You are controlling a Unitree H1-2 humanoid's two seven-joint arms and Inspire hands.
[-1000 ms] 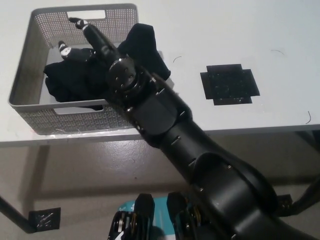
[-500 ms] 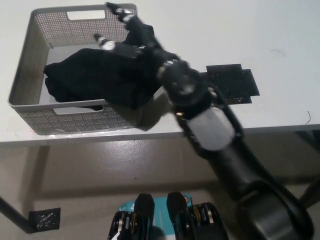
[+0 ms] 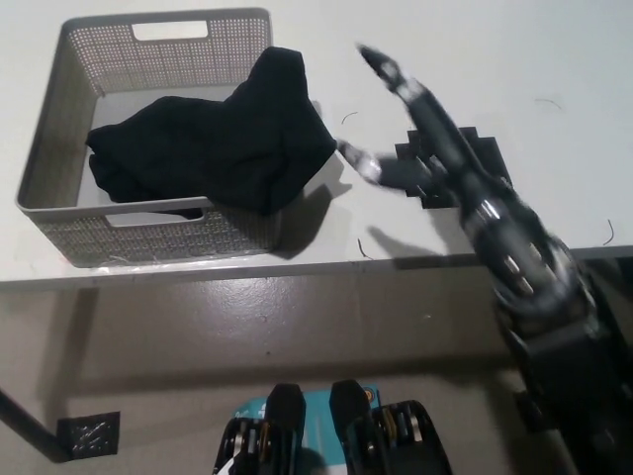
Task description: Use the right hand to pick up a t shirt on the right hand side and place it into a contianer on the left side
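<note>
A black t-shirt (image 3: 213,148) lies bunched in the grey perforated container (image 3: 59,139) at the table's left, with part of it draped over the container's right wall. My black right hand (image 3: 420,139) hovers open to the right of the container, above the table, fingers spread and holding nothing. It is close to the shirt. My white left hand is not in view.
A black cross-shaped mark (image 3: 465,163) is stuck on the white table (image 3: 445,49), partly hidden under my right hand. The table's front edge (image 3: 297,265) runs just below the container. Beige floor shows beneath.
My right hand has let go of the shirt and swung rightward out of the container to above the black mark. The shirt stays in the container, draped over its right wall.
</note>
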